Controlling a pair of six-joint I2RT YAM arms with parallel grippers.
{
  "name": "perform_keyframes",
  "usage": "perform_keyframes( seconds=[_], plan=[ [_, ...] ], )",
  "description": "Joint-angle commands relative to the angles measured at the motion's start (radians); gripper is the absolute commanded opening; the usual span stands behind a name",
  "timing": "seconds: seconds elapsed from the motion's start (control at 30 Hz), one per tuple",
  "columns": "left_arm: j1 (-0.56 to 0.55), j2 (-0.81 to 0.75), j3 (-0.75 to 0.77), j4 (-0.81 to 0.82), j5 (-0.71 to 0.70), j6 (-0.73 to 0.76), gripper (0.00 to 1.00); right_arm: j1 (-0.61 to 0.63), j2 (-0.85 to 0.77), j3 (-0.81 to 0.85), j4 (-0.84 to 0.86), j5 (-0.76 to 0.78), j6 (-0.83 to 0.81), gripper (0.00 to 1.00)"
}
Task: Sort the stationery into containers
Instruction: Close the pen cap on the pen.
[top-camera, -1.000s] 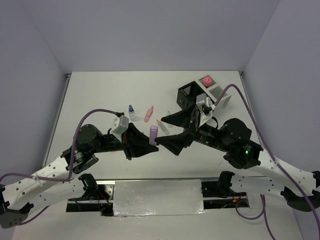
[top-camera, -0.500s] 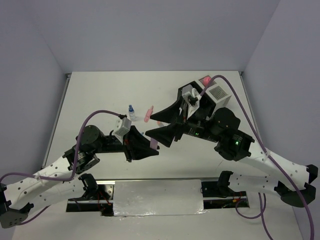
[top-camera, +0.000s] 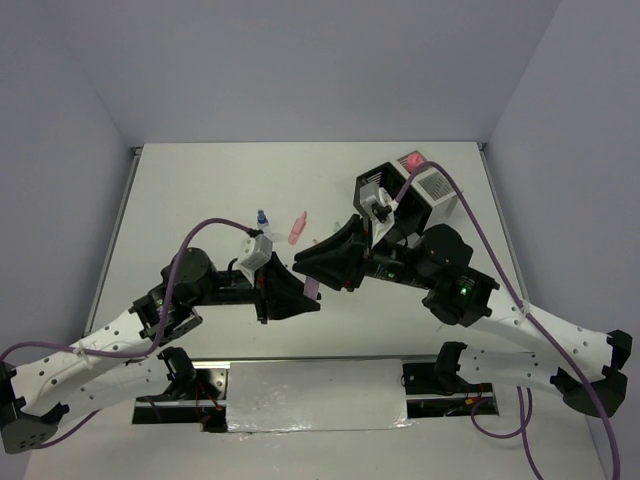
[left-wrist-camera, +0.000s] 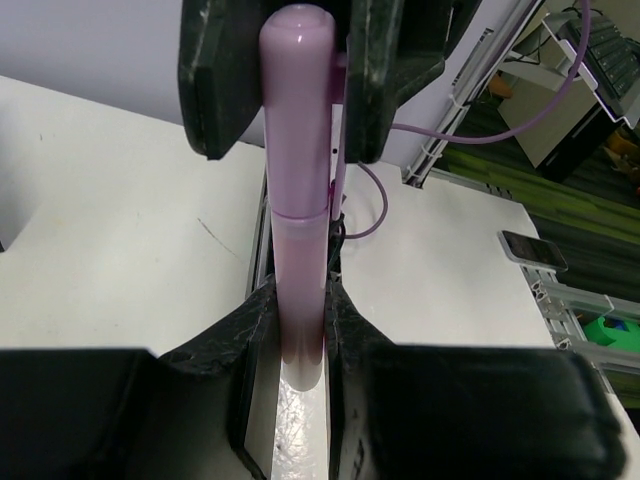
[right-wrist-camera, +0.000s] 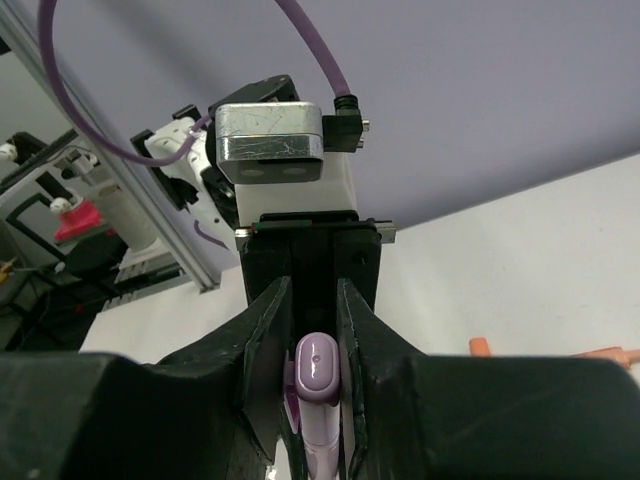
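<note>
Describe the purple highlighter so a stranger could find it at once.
Look at the middle of the white table, where the left end effector and right end effector meet. The purple highlighter is gripped between them, off the table, unlike the pink pen lying farther back.

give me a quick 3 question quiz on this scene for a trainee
1. True or false: the purple highlighter lies flat on the table.
2. In the top view, which things lie on the table beyond the grippers? A) a blue-capped bottle and a pink item B) scissors C) a stapler
3. Whose fingers are at the highlighter: the left gripper, the right gripper, or both?

Key
1. False: it is off the table, clamped in the left gripper.
2. A
3. Both, one at each end.
</note>
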Motion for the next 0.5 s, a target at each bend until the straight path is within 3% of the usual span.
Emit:
perform_keyframes(
  seconds=[0.0,0.17,0.47],
  plan=[
    [0.0,-0.009,0.079,0.076,-0.033,0.012,0.0,-0.007,-0.006,-0.047,0.043,-0.019,0.01,0.03],
    [0.035,0.017,0.199,0.009,-0.064,0.053,0.0,-0.026,0.003,-0.145,0.086,-0.065,0.042,0.0],
    [0.262,0.086,0.305,0.162,0.183,-0.077,0.0,-0.033,0.044,-0.259,0.149,-0.091,0.088,0.0]
  ],
)
